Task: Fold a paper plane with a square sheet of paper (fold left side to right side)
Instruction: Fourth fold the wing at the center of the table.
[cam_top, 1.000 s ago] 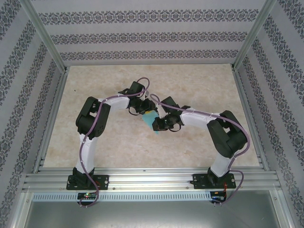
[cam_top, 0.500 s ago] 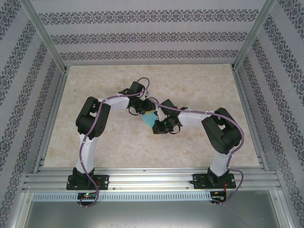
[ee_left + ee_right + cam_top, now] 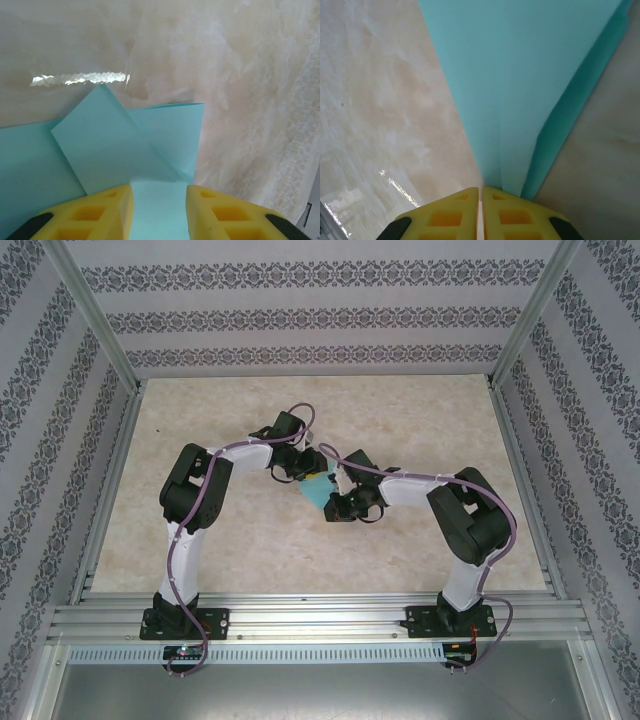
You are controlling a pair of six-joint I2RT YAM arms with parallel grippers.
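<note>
Centrally, right tool (image 3: 481, 194) nearly shut at edge of turquoise paper (image 3: 520, 75), left tool (image 3: 159, 191) apart over it

Light turquoise, unmarked, on folded paper (image 3: 125, 145); yellow left-gripper fingers (image 3: 95, 210) at 6 o'clock; mottled beige table (image 3: 400, 410); grey floral-banded white walls (image 3: 300, 315).

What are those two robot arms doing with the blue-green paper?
They are folding a paper plane. Both arms meet in the middle of the table over the partly folded turquoise paper. The right tool is nearly shut, its tips at the edge of the turquoise paper. The left tool is open, its jaws apart over the paper, where one flap lies folded across. It is not a finished plane yet.
</note>
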